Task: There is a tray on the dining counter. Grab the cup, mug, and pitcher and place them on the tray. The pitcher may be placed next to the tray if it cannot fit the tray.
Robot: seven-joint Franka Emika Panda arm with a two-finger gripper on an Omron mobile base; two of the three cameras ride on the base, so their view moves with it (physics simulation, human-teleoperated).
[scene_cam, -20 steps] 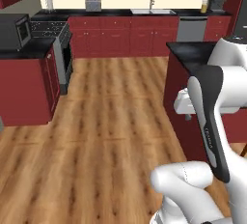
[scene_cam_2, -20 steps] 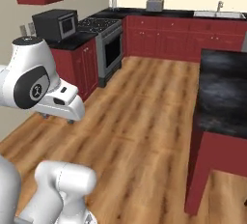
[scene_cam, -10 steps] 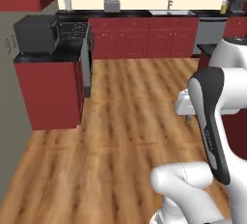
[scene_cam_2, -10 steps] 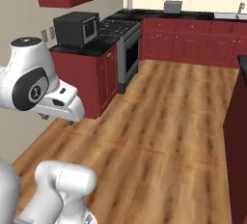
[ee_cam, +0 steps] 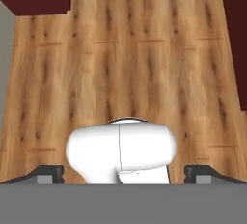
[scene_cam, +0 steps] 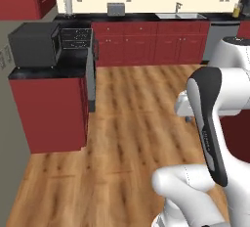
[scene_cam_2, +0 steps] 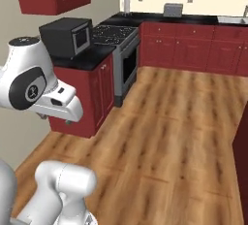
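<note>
Yellow vessel (scene_cam: 238, 10), too distant to tell which kind, stands on the far counter (scene_cam: 146, 17) right of the sink (scene_cam: 179, 15), at 1 o'clock from the arm and well apart from the claw (ee_cam: 124, 174). The claw is spread wide and empty above the wooden floor (ee_cam: 125, 49).

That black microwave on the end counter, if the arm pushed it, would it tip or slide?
Probably slide, not tip: the microwave is a low, wide box sitting flat on the counter. Likely heavy too: it covers much of that countertop.
</note>
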